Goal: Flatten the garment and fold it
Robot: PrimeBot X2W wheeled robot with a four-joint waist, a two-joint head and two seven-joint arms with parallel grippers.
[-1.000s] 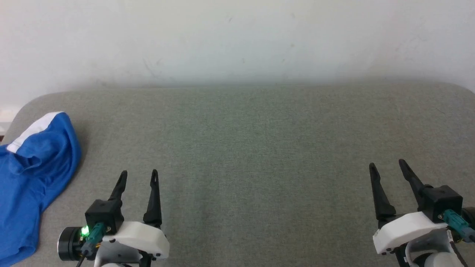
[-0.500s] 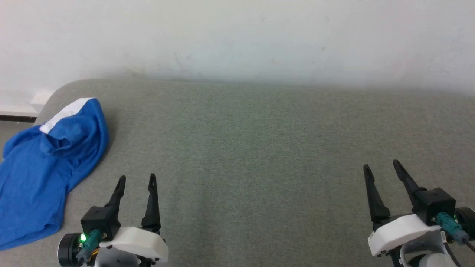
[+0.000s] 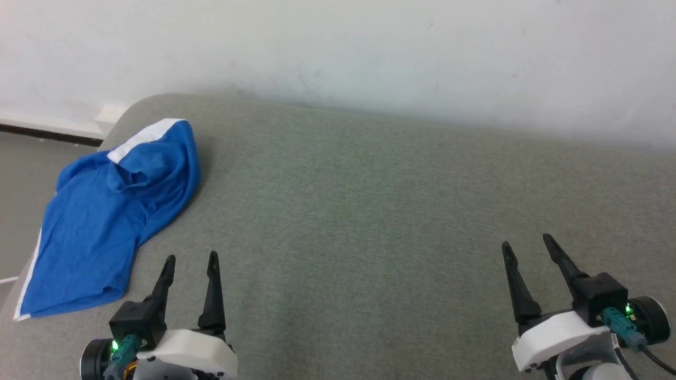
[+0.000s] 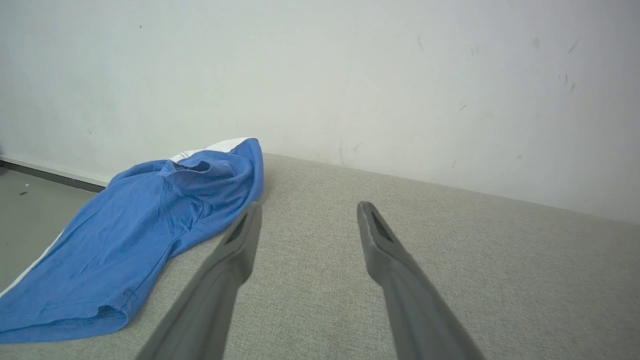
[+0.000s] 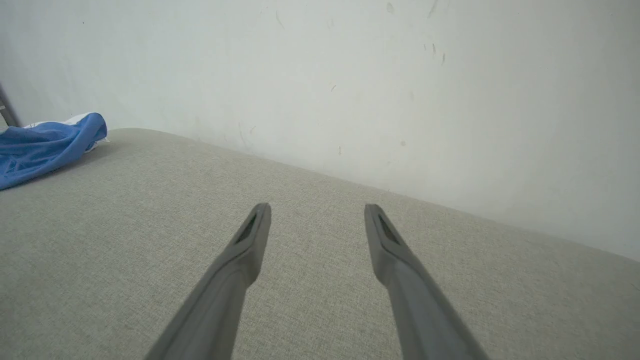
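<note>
Head view: the garment [image 3: 105,227] was seen crumpled at the far-left corner of the grey padded surface [image 3: 369,211], its left side apparently at or just over the edge, with floor [image 3: 26,174] beyond; thin, limp, light cloth was judged, likely to bunch and drag rather than slide flat; the white band [image 3: 142,138] and the near blue corner were judged the firmest places to pinch; the left gripper [image 3: 191,257] was held spread and empty, near the garment's near end but clear of it; the right gripper [image 3: 526,241] was likewise spread and empty, well apart from it; wide bare surface was left towards the middle for spreading. Left wrist view: the garment [image 4: 140,235] was seen left of the left gripper [image 4: 310,206], folds stacked at the wall [image 4: 400,75] end, so little room was left behind it. Right wrist view: the garment [image 5: 45,145] was seen far left; the right gripper [image 5: 316,206] was held wide over bare surface.
</note>
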